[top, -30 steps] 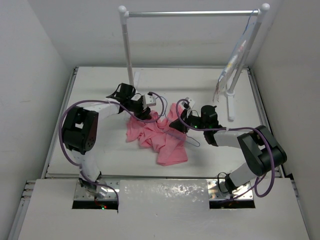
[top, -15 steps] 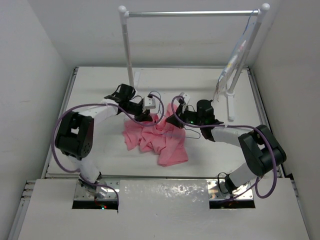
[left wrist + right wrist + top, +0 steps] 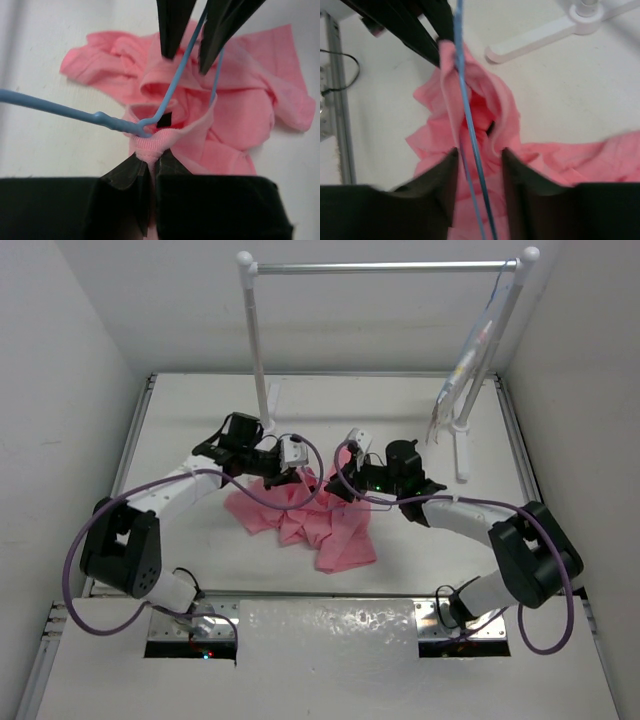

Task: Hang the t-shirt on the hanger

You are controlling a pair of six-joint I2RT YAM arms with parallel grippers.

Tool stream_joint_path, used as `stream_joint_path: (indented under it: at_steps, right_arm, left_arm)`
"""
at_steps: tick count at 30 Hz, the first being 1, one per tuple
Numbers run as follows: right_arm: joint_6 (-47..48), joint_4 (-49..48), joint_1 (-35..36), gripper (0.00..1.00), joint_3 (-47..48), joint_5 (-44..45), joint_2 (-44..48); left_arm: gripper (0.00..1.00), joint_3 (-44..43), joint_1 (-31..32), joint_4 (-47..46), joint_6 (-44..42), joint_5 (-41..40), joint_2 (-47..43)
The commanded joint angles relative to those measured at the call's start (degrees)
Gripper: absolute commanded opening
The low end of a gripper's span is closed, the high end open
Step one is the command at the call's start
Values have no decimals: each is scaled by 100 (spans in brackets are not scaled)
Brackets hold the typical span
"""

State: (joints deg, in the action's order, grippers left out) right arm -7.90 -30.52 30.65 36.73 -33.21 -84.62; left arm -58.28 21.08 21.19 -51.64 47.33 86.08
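Where the salmon-pink short-sleeved t-shirt of soft fabric lies crumpled on the white table between the two arms, the left gripper is pressed together on its ribbed neckband (fabric bunched between the fingertips). The right gripper faces it with jaws spread, the thin pale blue wire hanger running between its fingers, twisted junction just beside the neckband. Beyond, a white garment rack stands at the table's far edge.

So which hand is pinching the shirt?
The left gripper, jaws shut on the salmon-pink fabric t-shirt; the right gripper's gape around the thin blue wire hanger.
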Motion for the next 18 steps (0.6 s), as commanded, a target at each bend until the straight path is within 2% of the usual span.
stream_joint_path:
  at_steps: [1,2,3,4,7,9,13,18]
  right_arm:
    - [61,327,-51,43,203,490,410]
    - [-26,389,-59,52,220,613,489]
    - [-97,520,-68,67,212,945,682]
    - [-158,599,-68,99,203,1131,779]
    - [-771,732,-112,99,72,2219,1184]
    - [-1124,758,-121,99,-34,3046,1386]
    - [-1941,574,-95,99,-17,3286,1274]
    - [-2672,268,11,89,282,3523,413]
  left_arm:
    - [0,186,-25,-537,312,-977,-679]
    - [0,151,-25,-450,338,-1119,-776]
    - [0,29,-34,-423,408,-1286,-786]
    - [0,19,-34,-466,635,-1645,-795]
    - [0,19,-34,-949,1503,-2505,-804]
    - [0,-16,-34,-1038,1946,-2702,-812]
    - [0,1,-16,-1029,2412,-2896,-874]
    - [0,194,-16,-1003,2851,-3054,-988]
